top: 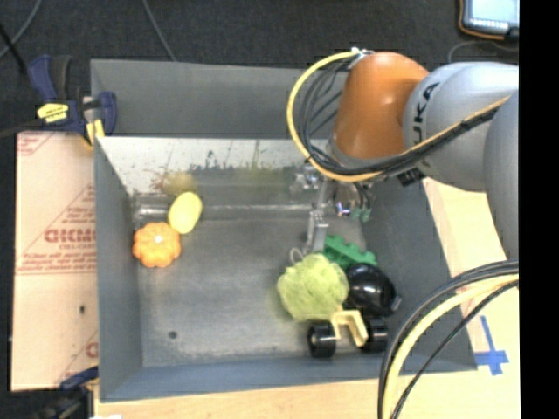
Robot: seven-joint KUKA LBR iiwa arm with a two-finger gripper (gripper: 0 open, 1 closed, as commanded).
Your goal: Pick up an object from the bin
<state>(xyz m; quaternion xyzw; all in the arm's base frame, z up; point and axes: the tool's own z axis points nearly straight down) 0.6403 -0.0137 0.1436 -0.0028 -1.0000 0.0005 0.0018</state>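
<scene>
1. The gripper (315,234) is hanging in the right half of the bin (201,103), a thin, shiny metal piece pointing down under the smooth orange cover (376,103) of the wrist. I cannot tell whether it is standing apart or together, and nothing is showing inside it.
2. The fuzzy ball (313,288) is lying directly beneath the gripper tip, near the front right of the bin. It is yellow-green, round and soft-looking, with a woolly, crumpled surface. The tip is ending just at its upper edge; whether they are touching, I cannot tell.
3. The green plastic piece (351,253) is lying just to the right of the tip, flat and angular, and is touching the ball's upper right side.
4. The black round thing (370,290) is sitting against the right side of the ball, glossy and smooth.
5. The black wheeled toy (345,333), which has a beige, hook-like part on top, is resting in front of the ball, beside the front wall.
6. Well apart, at the left side of the bin, the small orange pumpkin (157,244) is sitting, ribbed and round.
7. The pale yellow oval thing (185,212), smooth like a lemon, is touching the pumpkin's upper right side, near the far wall.
</scene>
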